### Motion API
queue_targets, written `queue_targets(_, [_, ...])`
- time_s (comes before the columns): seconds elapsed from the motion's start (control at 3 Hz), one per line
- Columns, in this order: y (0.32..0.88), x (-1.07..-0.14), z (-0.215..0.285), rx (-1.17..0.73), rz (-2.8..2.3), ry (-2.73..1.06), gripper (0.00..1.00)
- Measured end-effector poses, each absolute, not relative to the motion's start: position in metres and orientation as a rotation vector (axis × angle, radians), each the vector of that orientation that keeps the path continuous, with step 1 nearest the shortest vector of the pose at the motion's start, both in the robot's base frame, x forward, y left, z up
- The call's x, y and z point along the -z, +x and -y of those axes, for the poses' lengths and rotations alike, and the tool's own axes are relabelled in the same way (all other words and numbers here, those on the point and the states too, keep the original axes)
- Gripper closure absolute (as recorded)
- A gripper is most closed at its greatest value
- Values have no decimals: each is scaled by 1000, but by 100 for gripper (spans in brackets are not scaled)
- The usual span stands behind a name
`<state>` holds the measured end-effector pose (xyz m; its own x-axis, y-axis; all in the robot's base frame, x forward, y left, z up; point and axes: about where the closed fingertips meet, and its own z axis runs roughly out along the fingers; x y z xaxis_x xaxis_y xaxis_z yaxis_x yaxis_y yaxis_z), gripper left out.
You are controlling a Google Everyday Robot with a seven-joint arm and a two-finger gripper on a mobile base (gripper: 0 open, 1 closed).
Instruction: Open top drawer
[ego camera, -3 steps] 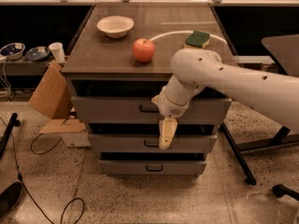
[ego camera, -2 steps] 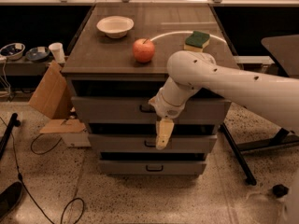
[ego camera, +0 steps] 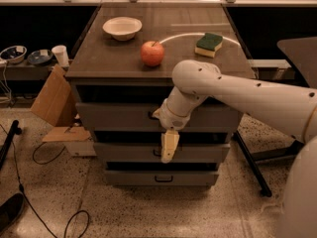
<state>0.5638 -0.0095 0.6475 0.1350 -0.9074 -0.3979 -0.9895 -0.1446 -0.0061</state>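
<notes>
Hidden / unclear: the white arm (ego camera: 237,90) comes in from the right and crosses the front of the cabinet. Its wrist covers most of the small dark handle (ego camera: 150,116) on the top drawer (ego camera: 114,117); only the handle's left end shows. The cream tool (ego camera: 169,145) hangs pointing down below the wrist, in front of the gap between the top drawer and the middle drawer (ego camera: 124,151), just below handle height. From this angle I cannot tell whether the tool is apart or together. It grips nothing that I can see. The right edge of the view cuts off the arm's base.

Task item: the top drawer sits directly under the counter (ego camera: 114,58), the uppermost of three grey fronts. The bottom drawer (ego camera: 198,177) is lowest.

Surface: the brown counter carries a white bowl (ego camera: 122,28) at back left, a red apple (ego camera: 152,53) near the centre and a green-and-yellow sponge (ego camera: 209,43) at right, all apart from one another.

Room: speckled floor (ego camera: 99,207) with a black cable (ego camera: 29,202) lying across it; cardboard (ego camera: 52,103) leans at the cabinet's left; a white cup (ego camera: 61,56) stands on a low shelf behind.

Change over the last second: the tool and wrist have shifted slightly left and down. Drawer fronts and counter items are unchanged.
</notes>
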Motion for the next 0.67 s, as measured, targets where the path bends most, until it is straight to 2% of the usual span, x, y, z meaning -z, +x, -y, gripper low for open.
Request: queue_targets(0.67, [549,-642,19,-522,-1873,-2240,0])
